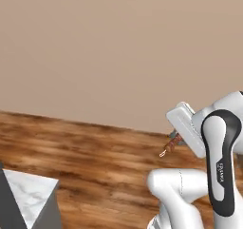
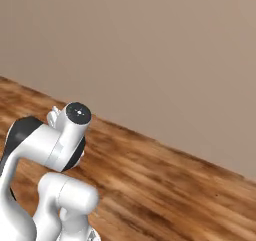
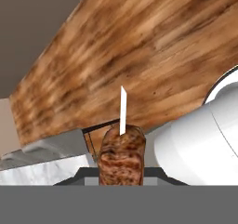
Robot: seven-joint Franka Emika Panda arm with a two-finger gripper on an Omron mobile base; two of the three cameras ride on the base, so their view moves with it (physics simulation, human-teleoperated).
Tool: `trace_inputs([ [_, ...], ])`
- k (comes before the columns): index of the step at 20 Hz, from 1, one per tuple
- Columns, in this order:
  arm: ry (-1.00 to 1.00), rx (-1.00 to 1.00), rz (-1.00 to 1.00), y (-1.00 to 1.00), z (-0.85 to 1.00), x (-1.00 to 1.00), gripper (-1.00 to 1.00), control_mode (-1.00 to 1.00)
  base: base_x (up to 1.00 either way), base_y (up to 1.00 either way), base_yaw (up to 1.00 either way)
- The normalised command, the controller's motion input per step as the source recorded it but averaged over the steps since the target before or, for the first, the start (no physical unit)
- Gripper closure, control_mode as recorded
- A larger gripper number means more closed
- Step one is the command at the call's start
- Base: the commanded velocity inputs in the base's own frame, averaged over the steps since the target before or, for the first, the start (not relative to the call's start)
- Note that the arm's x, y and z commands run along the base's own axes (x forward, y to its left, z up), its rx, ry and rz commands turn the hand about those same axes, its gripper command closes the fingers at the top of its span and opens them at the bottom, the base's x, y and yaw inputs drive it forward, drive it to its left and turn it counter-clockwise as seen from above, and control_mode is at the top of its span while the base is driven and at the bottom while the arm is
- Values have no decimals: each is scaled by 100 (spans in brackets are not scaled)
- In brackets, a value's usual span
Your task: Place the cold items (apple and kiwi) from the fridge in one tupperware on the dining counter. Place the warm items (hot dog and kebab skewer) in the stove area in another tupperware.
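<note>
The kebab skewer (image 3: 122,157) is sitting low in the middle of the hand view, its browned meat upright and its pale stick pointing up the frame, and in the left base view it is poking out at the right, beneath the white hand. The gripper (image 3: 122,173) is clamping it with its jaws nearly closed. Behind it, the wood floor (image 1: 85,152) is stretching to the beige wall (image 1: 118,47), and a marble counter corner (image 1: 28,199) is showing at the lower left.

The kebab skewer (image 3: 122,155) has browned, rough, grilled-looking meat on a smooth, pale, matt stick. The floor (image 1: 95,161) is streaked brown wood with a low sheen. The wall (image 1: 118,47) is plain, matt beige. The counter (image 1: 26,199) top is white, grey-veined marble.
</note>
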Motion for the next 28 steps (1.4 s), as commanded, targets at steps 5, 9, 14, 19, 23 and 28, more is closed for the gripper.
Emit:
trace_inputs([
  [5, 0, 0, 0, 0, 0, 0, 100, 100, 100, -15, 48],
  [9, 0, 0, 0, 0, 0, 0, 100, 100, 100, -16, 53],
  [14, 0, 0, 0, 0, 0, 0, 100, 100, 100, -17, 58],
  [19, 0, 0, 0, 0, 0, 0, 100, 100, 100, -16, 57],
  [23, 0, 0, 0, 0, 0, 0, 100, 100, 100, -15, 54],
  [28, 0, 0, 0, 0, 0, 0, 100, 100, 100, -14, 53],
])
